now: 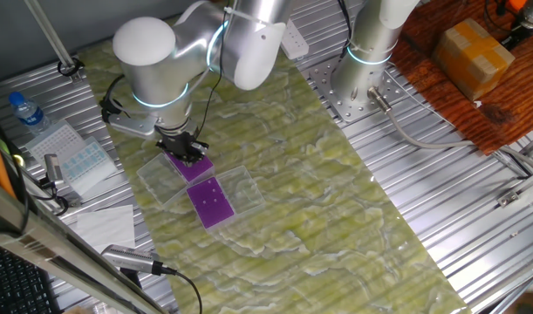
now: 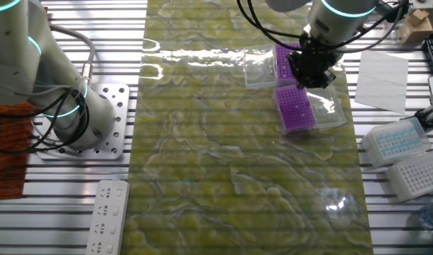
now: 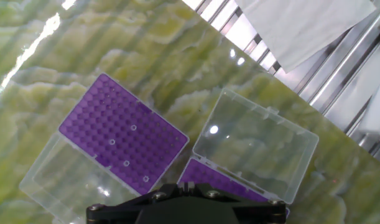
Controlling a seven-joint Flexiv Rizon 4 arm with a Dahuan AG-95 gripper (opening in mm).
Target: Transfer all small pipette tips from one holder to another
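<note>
A ribbed metal table (image 1: 440, 201) is carrying a green marbled mat (image 1: 310, 192), on which two open clear boxes with purple plates (image 3: 121, 134) (image 2: 296, 108) are lying near each other.

Light was bright and even over my table (image 1: 440, 262). Glare streaked the green mat (image 2: 202, 142) in a white band left of the clear lids (image 2: 260, 67), with a smaller sparkle at the mat's near right corner. From my hand camera, a hot spot shone on one lid (image 3: 255, 140) and the mat's far left corner washed out. My claw (image 3: 185, 208) sat dark and soft at the bottom edge. Shadows were faint.
</note>
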